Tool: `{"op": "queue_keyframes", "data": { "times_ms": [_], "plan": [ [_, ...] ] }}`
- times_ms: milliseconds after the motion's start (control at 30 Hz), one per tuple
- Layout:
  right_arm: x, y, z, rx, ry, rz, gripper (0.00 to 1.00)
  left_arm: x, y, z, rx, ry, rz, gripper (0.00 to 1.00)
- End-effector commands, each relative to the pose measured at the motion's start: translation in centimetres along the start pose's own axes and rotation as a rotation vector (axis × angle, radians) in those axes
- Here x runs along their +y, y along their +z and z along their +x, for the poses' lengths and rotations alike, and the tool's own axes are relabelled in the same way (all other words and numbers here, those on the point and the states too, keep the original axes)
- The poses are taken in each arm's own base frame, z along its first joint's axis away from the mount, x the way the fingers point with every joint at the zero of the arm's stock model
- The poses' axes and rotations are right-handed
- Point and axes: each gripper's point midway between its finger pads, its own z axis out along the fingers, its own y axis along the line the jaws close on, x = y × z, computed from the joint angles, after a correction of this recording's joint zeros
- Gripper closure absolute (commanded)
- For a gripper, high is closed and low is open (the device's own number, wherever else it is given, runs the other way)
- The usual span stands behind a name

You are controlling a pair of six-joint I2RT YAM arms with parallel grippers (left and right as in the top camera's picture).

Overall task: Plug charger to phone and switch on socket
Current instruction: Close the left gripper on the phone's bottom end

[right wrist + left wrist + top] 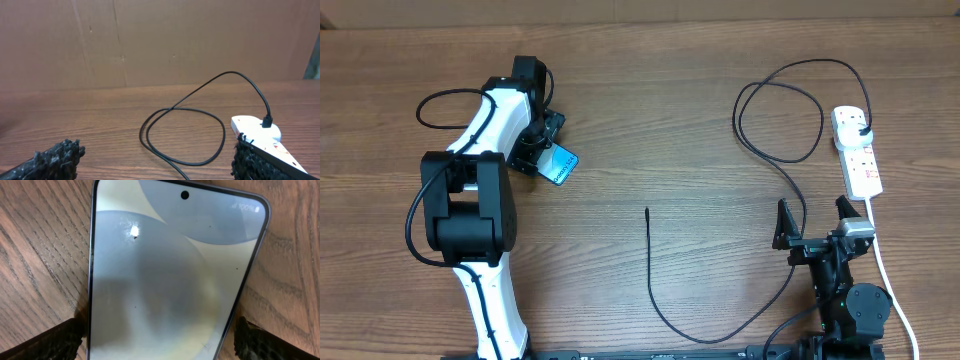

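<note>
- The phone (pixel 560 165) lies flat on the wooden counter (pixel 670 100), left of centre, at the tip of the left arm.
- The left gripper (pixel 536 152) hangs over the phone with its jaws released and spread wide. In the left wrist view the phone (pixel 170 270) fills the frame with its screen lit, and one dark fingertip (pixel 55 340) stands just outside each long edge. Whether either one touches the frame cannot be told.
- The charger (pixel 648 240) is a thin black cable. Its straight connector tip lies free on the bare counter near the middle, well apart from the phone.
- From the tip the cable runs toward the near edge, curves right, climbs past the right gripper (pixel 813 225) and loops before reaching the socket (pixel 858 150).
- The socket is a white power strip lying at the far right, and the charger's black plug sits in its far end. Its white cord (pixel 885 270) trails toward the near edge.
- The right gripper's jaws are released and hold nothing. The right wrist view shows the charger's loop (pixel 231 73) and the socket (pixel 260 131) ahead of them.
</note>
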Motion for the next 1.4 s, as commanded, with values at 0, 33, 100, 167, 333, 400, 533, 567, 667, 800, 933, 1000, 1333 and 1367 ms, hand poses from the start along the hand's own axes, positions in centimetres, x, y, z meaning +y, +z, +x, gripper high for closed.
{"op": "queue_keyframes", "data": {
  "times_ms": [0,33,100,167,333,400,533,567,667,800,933,1000,1333,1367],
  "plan": [
    [-0.2,0.0,0.2,-0.002,-0.001,0.01,0.0,-0.2,0.5,-0.1,-0.008,0.01,-0.007,0.0],
    [-0.2,0.0,0.2,-0.002,-0.001,0.01,0.0,-0.2,0.5,-0.2,-0.008,0.009,-0.006,0.0],
    [-0.2,0.0,0.2,-0.002,-0.001,0.01,0.0,-0.2,0.5,-0.2,-0.008,0.009,-0.005,0.0],
    [-0.2,0.0,0.2,-0.002,-0.001,0.01,0.0,-0.2,0.5,-0.2,-0.008,0.009,-0.005,0.0],
    [-0.2,0.0,0.2,-0.002,-0.001,0.01,0.0,-0.3,0.6,0.3,0.02,0.009,0.003,0.0],
    [-0.2,0.0,0.2,-0.002,-0.001,0.01,0.0,-0.3,0.7,0.6,0.038,0.005,0.003,0.0],
    [-0.2,0.0,0.2,-0.002,-0.001,0.01,0.0,0.2,0.8,0.6,0.064,-0.008,-0.008,0.0],
    [-0.2,0.0,0.2,-0.002,-0.001,0.01,0.0,0.4,0.8,0.4,0.066,-0.012,-0.013,0.0],
    [-0.2,0.0,0.2,-0.002,-0.001,0.01,0.0,0.9,0.8,0.2,0.074,-0.025,-0.027,0.0],
    [-0.2,0.0,0.2,-0.002,-0.001,0.01,0.0,1.0,0.8,0.0,0.068,-0.026,-0.034,0.0],
    [-0.2,0.0,0.2,-0.002,-0.001,0.01,0.0,1.1,0.8,-0.2,0.05,-0.023,-0.04,0.0],
    [-0.2,0.0,0.2,-0.002,-0.001,0.01,0.0,1.1,0.8,-0.2,0.05,-0.021,-0.041,0.0],
    [-0.2,0.0,0.2,-0.002,-0.001,0.01,0.0,1.3,1.2,-0.2,0.051,-0.018,-0.051,0.0],
    [-0.2,0.0,0.2,-0.002,-0.001,0.01,0.0,1.3,1.3,-0.2,0.051,-0.019,-0.052,0.0]
  ]
}}
